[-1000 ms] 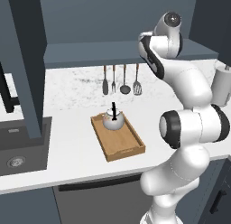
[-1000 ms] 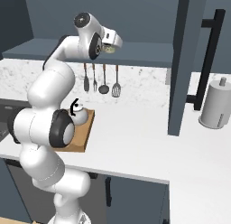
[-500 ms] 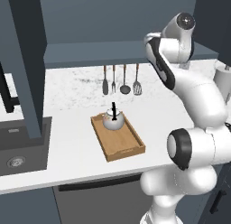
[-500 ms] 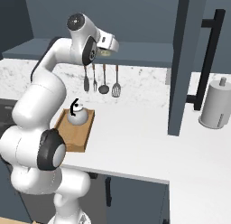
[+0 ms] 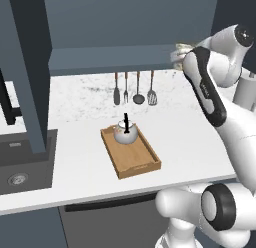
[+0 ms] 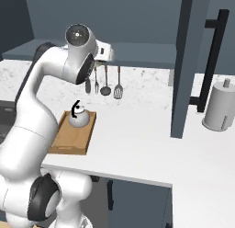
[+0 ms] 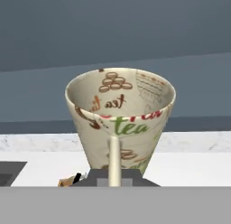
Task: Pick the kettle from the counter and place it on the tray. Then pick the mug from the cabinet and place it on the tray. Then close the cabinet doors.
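Observation:
The beige mug (image 7: 119,114), printed with "tea" motifs, hangs upright in front of my gripper (image 7: 115,179), which is shut on it at the near side. From the left, the mug (image 5: 180,50) and gripper (image 5: 176,56) are at the front edge of the dark cabinet shelf (image 5: 100,59), partly behind my arm. The round silvery kettle (image 5: 125,133) stands on the far end of the wooden tray (image 5: 142,162) on the white counter (image 5: 75,157). From the right, the kettle (image 6: 79,117) sits on the tray (image 6: 69,142). Both cabinet doors (image 5: 27,67) (image 6: 188,61) stand open.
Several utensils (image 5: 134,89) hang on the wall under the shelf. A paper towel roll on a holder stands at the counter's right end. A dark sink (image 5: 20,167) lies left of the tray. The open right door juts out over the counter.
My arm has swung its elbow out to the right. The hand with the mug has come slightly lower and away from the shelf. Kettle and tray have not moved.

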### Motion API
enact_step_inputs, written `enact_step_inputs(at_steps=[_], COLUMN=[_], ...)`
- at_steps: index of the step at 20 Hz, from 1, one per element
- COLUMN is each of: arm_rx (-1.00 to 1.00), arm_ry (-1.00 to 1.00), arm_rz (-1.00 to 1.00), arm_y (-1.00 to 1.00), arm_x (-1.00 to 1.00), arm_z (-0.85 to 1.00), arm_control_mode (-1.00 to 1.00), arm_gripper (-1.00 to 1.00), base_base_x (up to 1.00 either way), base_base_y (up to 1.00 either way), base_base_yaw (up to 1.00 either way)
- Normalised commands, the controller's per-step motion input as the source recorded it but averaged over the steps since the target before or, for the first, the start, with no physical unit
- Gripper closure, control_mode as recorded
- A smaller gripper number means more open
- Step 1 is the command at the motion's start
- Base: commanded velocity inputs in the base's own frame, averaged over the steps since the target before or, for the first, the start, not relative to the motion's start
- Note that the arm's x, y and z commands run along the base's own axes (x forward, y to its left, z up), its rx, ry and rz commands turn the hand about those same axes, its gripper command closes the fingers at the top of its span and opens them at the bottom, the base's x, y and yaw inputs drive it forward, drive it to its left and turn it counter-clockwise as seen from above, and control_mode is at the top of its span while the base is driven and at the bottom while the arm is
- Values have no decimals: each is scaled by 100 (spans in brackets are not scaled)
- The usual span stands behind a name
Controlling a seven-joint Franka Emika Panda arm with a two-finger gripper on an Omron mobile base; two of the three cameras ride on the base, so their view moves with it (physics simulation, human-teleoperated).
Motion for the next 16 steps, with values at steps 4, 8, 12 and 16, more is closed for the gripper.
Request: enact_step_inputs(at_steps=[4,8,12,16], arm_rx=[0,-4,-10,-13], arm_ry=[14,12,1,0], arm_rz=[57,65,63,43], arm_y=[0,13,40,57], arm_x=[-94,-85,-74,-39], arm_z=[-5,-35,-54,-77], arm_control_mode=[-100,-100,-100,-100], arm_gripper=[100,100,100,100], base_base_x=[0,0,0,0], base_base_y=[0,0,0,0], base_base_yaw=[0,0,0,0])
